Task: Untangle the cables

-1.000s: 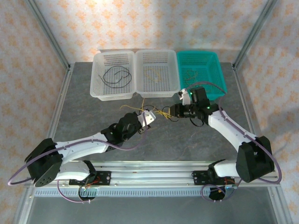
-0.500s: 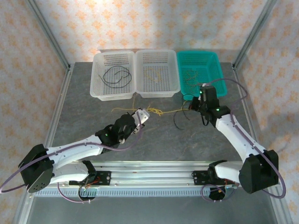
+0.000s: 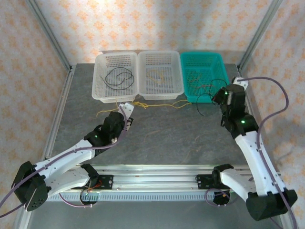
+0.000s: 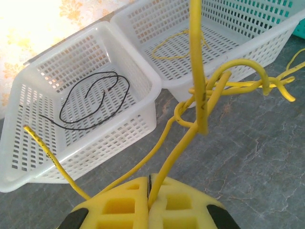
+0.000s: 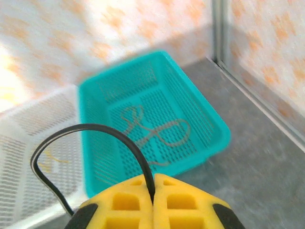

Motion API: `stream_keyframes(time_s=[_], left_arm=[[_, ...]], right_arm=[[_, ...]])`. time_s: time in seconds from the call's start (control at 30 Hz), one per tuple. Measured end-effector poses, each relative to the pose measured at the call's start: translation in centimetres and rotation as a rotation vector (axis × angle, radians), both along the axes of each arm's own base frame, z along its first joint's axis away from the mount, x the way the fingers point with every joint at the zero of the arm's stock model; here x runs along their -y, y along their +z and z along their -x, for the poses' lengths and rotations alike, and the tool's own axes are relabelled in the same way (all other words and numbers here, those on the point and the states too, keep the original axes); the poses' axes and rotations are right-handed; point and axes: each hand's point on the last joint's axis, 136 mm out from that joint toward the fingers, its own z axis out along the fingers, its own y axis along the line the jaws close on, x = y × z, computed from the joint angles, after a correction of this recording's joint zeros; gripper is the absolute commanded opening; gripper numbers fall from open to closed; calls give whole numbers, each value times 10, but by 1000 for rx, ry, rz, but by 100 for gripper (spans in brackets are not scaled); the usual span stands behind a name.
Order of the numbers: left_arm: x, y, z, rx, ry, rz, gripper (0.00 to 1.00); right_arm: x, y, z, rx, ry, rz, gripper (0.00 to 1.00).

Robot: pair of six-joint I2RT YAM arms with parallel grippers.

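Grips knotted thin yellow wires point(image 4: 198, 71) tight between left fingers point(image 4: 119, 207), pinches thin curly black wire point(image 5: 95, 129) between right fingers point(image 5: 124, 205); holds both well apart, probably to separate colours.

Left gripper point(image 4: 150, 183) drawn leftward with yellow cables point(image 4: 198, 71), right gripper point(image 5: 153, 186) pulled rightward (black cable point(image 5: 95, 127) now apart from them)

— What sort of place was it?
— A robot lab, a test cell rather than a home. A left arm point(image 3: 71, 153) and a right arm point(image 3: 255, 152), both white, were bolted to a metal rail point(image 3: 157, 172) at the near edge of a grey table point(image 3: 162, 138).
— And the flowery walls?
— Only patterned panels point(image 3: 157, 24) behind bare metal posts point(image 3: 50, 34), a frame that boxed the table in. Loose wiring point(image 3: 90, 193) hung under the rail
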Motion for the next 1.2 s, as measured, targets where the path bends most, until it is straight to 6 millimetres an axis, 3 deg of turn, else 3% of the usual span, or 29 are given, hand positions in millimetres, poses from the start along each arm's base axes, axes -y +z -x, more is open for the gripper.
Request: stream_keyframes(time_s=[0.17,0.33,0.5,0.73,1.03,1.2], left_arm=[[17,-5,11,-37,-112,77,0],[42,-15,28,-88,-252,190,0],[50,-36,39,-149,-296,247,0],[57,-34,38,-150,-317,294,0],[59,-47,45,-168,-324,337,0],[56,-64,51,-182,-304,376,0]], right_arm=[[-33,60,-3,158,187,-52,0],[-79,73,-23,192,360,-93,0],[-128,63,-61,158,453,-122,0],[-186,30,-120,81,514,-126,0],[-308,29,-165,103,687,-147,0],[-364,14,-197,116,726,-152,0]])
